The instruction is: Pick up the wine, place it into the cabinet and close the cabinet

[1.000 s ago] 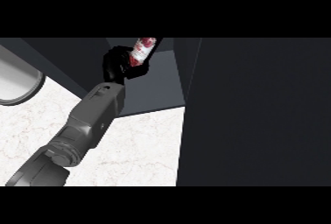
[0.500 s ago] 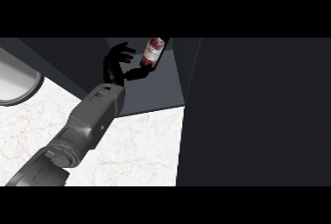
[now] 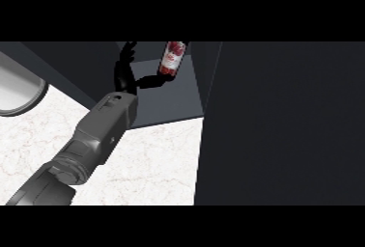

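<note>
Marble counter (image 3: 143, 159) meets the dark cabinet (image 3: 167, 103) holding the wine (image 3: 172, 58), left hand (image 3: 123, 75) beside it, fingers spread.

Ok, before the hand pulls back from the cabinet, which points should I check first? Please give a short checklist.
1. Wine bottle inside the cabinet: ok.
2. Bottle standing stable: cannot tell from this steep view.
3. Left hand fingers off the bottle: ok; the thumb is close to its base, contact cannot tell.
4. Cabinet door closed: not ok, it is open.
5. Right hand ready for the door: cannot tell, it is out of view.
</note>
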Tool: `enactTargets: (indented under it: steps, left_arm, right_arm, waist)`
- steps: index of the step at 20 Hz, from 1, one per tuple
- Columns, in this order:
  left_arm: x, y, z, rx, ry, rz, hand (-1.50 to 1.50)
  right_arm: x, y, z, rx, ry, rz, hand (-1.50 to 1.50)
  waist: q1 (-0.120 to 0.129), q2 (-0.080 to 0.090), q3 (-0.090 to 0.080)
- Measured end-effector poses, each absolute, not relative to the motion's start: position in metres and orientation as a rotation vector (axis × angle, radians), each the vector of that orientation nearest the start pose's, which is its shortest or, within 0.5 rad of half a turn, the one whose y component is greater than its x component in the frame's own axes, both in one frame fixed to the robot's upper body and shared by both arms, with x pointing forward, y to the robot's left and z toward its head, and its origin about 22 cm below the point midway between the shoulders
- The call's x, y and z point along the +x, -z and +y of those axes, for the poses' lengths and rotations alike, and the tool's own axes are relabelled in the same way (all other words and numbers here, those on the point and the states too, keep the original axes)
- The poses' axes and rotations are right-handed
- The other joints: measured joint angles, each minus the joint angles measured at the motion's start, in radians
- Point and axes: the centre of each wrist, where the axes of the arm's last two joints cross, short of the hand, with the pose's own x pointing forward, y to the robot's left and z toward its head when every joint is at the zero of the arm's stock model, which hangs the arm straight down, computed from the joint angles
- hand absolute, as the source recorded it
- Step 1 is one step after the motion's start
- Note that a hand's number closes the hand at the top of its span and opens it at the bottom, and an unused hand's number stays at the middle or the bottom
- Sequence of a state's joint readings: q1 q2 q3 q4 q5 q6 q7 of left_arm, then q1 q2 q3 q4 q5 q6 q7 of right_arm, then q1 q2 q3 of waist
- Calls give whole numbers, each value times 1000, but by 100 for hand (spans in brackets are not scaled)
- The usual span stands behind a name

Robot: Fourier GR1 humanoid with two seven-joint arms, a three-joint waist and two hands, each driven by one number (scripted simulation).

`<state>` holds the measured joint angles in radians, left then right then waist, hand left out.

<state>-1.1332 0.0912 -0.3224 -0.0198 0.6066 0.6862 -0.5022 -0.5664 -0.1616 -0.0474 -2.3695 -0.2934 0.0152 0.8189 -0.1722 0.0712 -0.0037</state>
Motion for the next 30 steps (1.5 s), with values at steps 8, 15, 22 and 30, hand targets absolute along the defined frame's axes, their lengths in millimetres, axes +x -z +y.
enactTargets:
  steps: [8, 15, 22, 30]
  left_arm:
    - [429, -14, 146, 477, 28, -1615, -150]
    - [430, -22, 129, 137, 75, -1748, -150]
    - [429, -30, 107, -206, -5, -1838, -150]
    - [423, -36, 87, -338, 40, -1844, -150]
  right_arm:
    - [186, -277, -201, 343, -359, -2021, -150]
    - [186, -278, -202, 330, -336, -2010, -150]
    - [184, -281, -205, 292, -301, -1990, -150]
    - [181, -279, -209, 238, -255, -1967, -150]
  waist:
    - [14, -5, -8]
    - [54, -22, -8]
    - [99, -43, -4]
    - [159, -70, 1]
